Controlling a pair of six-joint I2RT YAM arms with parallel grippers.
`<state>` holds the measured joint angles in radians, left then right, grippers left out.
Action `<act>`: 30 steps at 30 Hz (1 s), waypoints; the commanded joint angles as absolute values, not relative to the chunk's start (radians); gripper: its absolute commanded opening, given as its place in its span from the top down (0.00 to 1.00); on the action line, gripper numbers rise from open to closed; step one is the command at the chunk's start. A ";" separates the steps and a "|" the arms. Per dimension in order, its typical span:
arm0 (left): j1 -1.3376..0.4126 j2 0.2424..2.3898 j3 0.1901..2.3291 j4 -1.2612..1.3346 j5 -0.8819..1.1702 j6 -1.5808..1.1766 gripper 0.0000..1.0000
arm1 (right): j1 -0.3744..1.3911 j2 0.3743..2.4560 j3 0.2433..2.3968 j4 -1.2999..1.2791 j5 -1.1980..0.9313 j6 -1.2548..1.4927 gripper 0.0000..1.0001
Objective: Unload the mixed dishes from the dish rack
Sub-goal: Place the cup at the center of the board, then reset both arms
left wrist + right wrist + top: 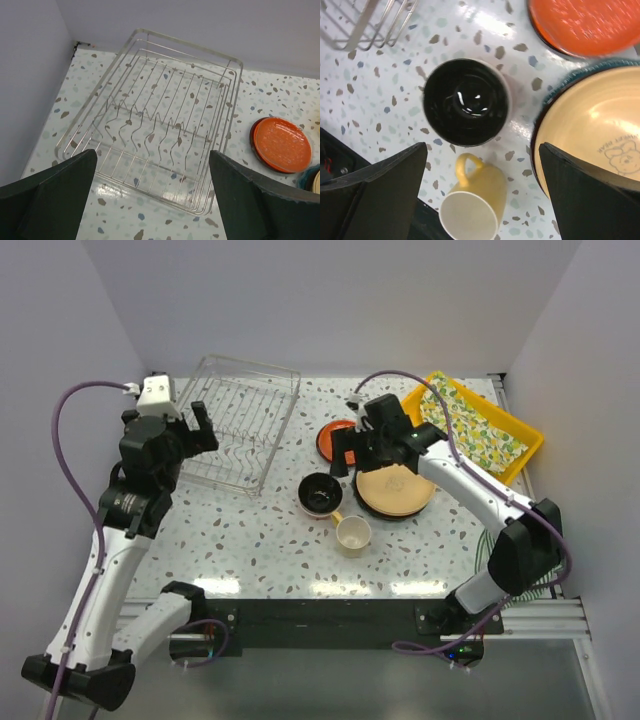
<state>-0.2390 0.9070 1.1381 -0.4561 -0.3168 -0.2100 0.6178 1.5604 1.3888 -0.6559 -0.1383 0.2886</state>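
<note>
The silvery wire dish rack point(240, 425) stands at the back left and holds nothing; it fills the left wrist view point(165, 115). My left gripper point(203, 430) hovers over its near left edge, open and empty point(152, 200). On the table lie an orange plate point(335, 440), a black bowl point(320, 493), a cream mug point(353, 533) standing upright, and a stack topped by a tan-yellow plate point(397, 490). My right gripper point(352, 456) is open and empty above the bowl point(466, 102) and mug point(477, 205), between the orange plate point(585, 25) and the tan-yellow plate point(595, 130).
A yellow rectangular tray point(520, 455) with lemon-print cloth sits at the back right. A teal rim point(580, 75) shows under the tan-yellow plate. The rack's corner point(365, 20) is at the right wrist view's top left. Walls close in the table on three sides.
</note>
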 commanded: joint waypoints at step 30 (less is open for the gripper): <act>-0.265 0.138 1.117 -0.914 -0.367 -0.221 0.00 | 0.084 0.138 0.931 -0.830 0.385 0.192 0.02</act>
<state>-0.2626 0.1745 1.1217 -0.9031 -0.4187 -0.2089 0.0849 0.1822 0.9417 -0.7956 0.3298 0.2234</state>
